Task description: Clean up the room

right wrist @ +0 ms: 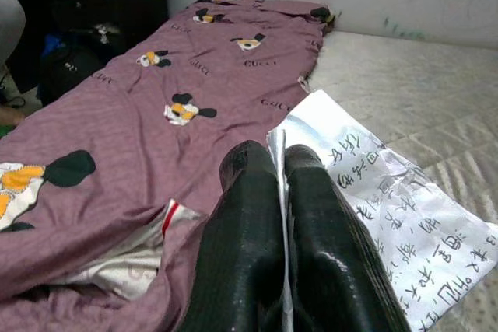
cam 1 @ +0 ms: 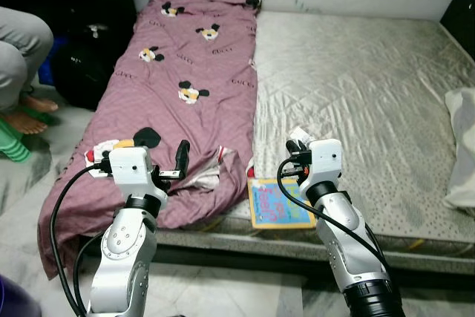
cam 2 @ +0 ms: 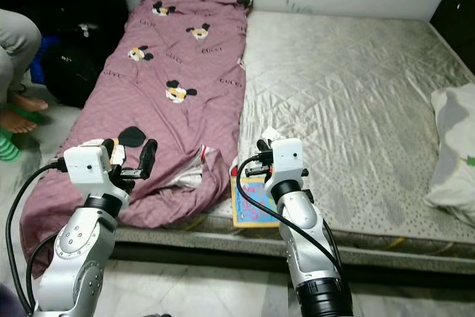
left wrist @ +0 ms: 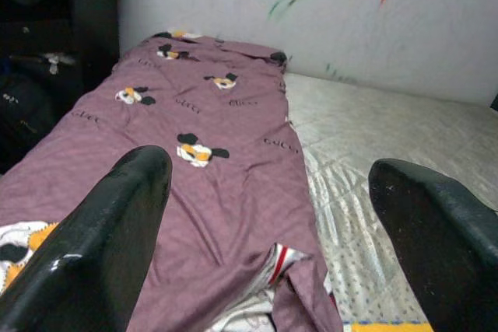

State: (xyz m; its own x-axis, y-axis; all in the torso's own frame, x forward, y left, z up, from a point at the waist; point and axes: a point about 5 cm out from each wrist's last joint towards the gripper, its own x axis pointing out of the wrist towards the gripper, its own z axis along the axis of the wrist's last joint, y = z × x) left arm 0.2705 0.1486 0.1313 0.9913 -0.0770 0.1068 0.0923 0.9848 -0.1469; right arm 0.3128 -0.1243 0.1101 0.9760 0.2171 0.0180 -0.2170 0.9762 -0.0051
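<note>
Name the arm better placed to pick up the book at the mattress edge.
Left. The left gripper is open and free, near the book. The right gripper hovers closer but is shut on a sheet of paper.

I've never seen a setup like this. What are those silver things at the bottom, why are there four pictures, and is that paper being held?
The silver things are the two arms of a walking humanoid robot, each ending in a gripper of two black fingers. The two wide pictures come from a pair of cameras on its head, looking down at a grey quilted mattress raised off the floor. The other two come from cameras on its wrists, looking along the fingers.

On the mattress lie a maroon blanket with cartoon mouse prints, a colourful yellow-edged booklet near the front edge, and a white pillow at the right. A person's leg and foot show at the far left.

The right gripper is pinched shut on a white handwritten sheet of paper. The left gripper is open, holding nothing, above the blanket.
</note>
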